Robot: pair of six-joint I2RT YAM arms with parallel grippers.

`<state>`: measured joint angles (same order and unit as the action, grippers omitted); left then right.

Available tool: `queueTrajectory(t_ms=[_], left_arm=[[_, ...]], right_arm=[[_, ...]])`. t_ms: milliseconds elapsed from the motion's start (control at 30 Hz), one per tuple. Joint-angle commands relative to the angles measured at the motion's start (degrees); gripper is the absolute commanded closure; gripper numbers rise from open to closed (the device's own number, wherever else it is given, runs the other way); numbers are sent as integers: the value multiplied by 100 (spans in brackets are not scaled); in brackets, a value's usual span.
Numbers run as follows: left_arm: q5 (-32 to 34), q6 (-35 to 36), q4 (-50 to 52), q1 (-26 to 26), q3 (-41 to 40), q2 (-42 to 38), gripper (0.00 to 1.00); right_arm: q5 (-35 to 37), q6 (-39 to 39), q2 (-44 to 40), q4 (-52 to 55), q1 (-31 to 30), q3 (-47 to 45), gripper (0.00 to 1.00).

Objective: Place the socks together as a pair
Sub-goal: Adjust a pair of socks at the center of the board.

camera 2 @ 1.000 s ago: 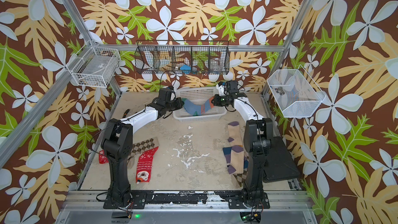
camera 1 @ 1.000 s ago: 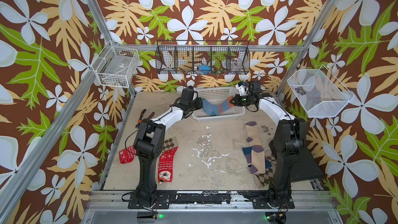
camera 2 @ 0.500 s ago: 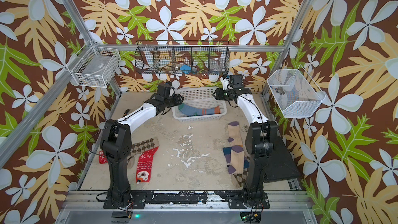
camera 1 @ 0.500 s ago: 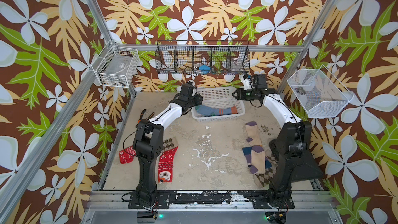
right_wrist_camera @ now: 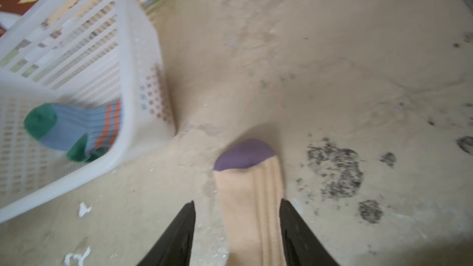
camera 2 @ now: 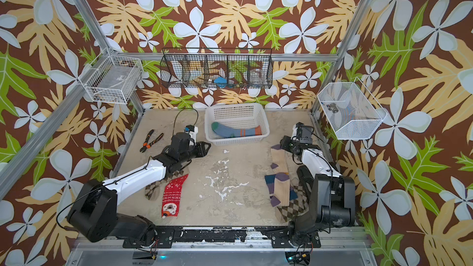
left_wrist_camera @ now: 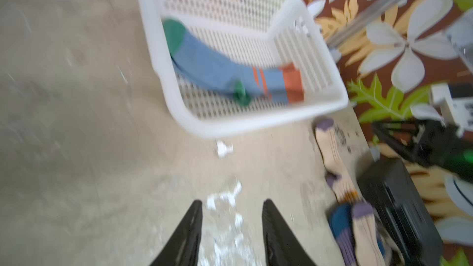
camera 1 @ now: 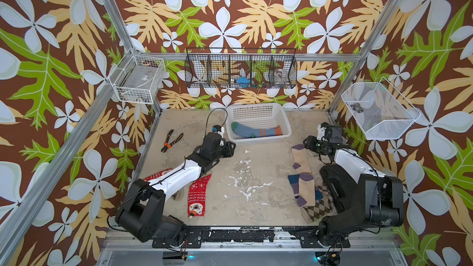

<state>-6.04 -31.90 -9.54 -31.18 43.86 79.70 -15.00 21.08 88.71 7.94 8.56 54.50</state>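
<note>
Both arms have pulled back from the white basket [camera 1: 259,141], where the blue striped socks [camera 1: 256,132] now lie together, and both jaws have opened empty. My left jaws hang part-open over bare tabletop [camera 1: 256,175]; my right jaws stand wider, straddling the cream sock [right_wrist_camera: 252,200] just behind its purple toe. Judging the cream pair next, I need to drop, pinch this sock and lay it on its mate [camera 1: 305,190].

Even bright light, soft shadows; top views sharp, wrist views motion-blurred.
</note>
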Motion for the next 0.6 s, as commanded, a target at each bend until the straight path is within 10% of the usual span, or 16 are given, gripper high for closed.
queueTrajectory(t_ms=[0,367,567], left_arm=[[124,-321,-993,-445,-524,-270,59],[208,-394,-1086,-661,-1299,-749,58],[270,-366,-973,-661,-1335,-855,58]], right_arm=[[-370,73,467,-283,73,244,43],[-243,-199,1729,48,-89,734,44],[-310,-253,2056,158,-250,900,75]])
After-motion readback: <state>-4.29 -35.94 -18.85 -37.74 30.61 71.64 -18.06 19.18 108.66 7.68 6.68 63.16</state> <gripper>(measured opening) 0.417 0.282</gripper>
